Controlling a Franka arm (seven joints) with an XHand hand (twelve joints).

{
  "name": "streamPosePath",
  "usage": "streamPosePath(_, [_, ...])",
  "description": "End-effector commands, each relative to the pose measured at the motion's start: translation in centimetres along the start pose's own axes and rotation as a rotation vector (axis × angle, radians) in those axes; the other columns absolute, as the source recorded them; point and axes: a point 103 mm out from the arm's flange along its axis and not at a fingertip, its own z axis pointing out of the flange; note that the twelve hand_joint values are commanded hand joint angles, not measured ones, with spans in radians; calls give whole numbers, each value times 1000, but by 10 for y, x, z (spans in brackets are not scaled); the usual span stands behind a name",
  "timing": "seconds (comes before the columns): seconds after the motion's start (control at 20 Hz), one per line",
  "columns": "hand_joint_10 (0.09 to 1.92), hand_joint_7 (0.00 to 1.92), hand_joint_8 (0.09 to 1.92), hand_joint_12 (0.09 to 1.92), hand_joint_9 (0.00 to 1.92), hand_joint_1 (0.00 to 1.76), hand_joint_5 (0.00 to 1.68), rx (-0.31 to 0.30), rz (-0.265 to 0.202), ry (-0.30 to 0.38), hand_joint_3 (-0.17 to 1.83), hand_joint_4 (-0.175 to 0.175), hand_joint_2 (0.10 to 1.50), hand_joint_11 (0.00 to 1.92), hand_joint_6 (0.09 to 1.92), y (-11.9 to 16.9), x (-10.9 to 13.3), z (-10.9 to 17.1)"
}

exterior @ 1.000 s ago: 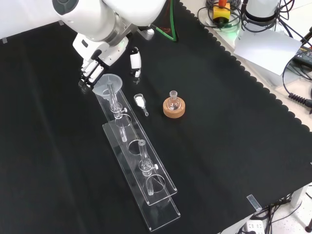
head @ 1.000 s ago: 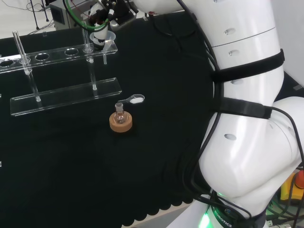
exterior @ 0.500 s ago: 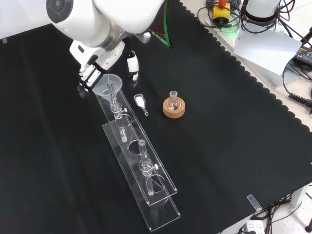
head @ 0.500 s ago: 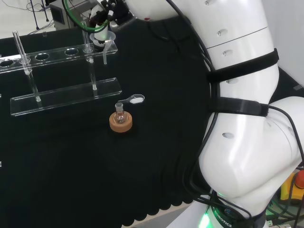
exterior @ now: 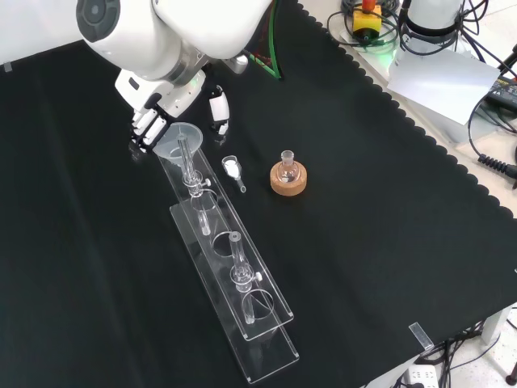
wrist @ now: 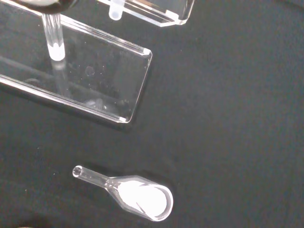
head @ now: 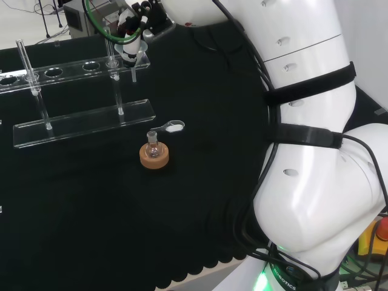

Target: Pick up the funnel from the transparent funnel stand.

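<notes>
While the funnel [exterior: 179, 137] sits upright in the stand's [exterior: 234, 267] end hole, the robot hand [exterior: 153, 123] straddles its rim, fingers and thumb uncurled, not yet grasping it.

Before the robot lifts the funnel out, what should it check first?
1. Funnel sits in the end hole of the transparent funnel stand: ok.
2. Hand is at the funnel, fingers on one side and thumb on the other: ok.
3. Fingers actually closed on the funnel rim: cannot tell.
4. Funnel stem free to slide straight up: cannot tell.
5. Glass scoop with white powder lies clear beside the stand: ok.
6. Small flask on its cork ring stands apart from the stand: ok.
</notes>
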Motion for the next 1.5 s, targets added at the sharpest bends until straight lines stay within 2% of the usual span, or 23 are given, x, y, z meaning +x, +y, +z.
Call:
streamPosePath(0.05, [819,5,637,1366,272,724,126,-8,4,-6,566,44,608,608,87,0,-1,0])
streamPosePath(0.65, [799,8,655,1358,306,727,134,12,-5,-3,598,43,602,617,87,8,-2,4])
streamPosePath(0.8, [741,59,659,1347,390,729,165,-39,6,-25,621,36,596,629,87,6,-1,2])
streamPosePath(0.9, [651,263,660,1299,594,756,317,-101,30,-73,643,17,606,689,87,3,-1,-1])
streamPosePath(0.95, [590,424,643,1266,733,789,462,-134,45,-102,652,14,622,740,96,1,0,-3])
streamPosePath(1.05, [469,689,583,1201,952,842,731,-196,70,-152,663,32,653,828,251,-2,1,-7])
streamPosePath(1.15, [359,869,528,1123,1126,896,879,-222,90,-190,675,48,683,937,422,-4,2,-12])
streamPosePath(1.3, [263,957,490,1044,1236,939,932,-227,94,-206,689,55,701,1024,547,-10,-1,-24])
streamPosePath(1.5, [229,965,479,1019,1263,950,930,-199,96,-250,698,55,705,1051,585,-28,-6,-53])
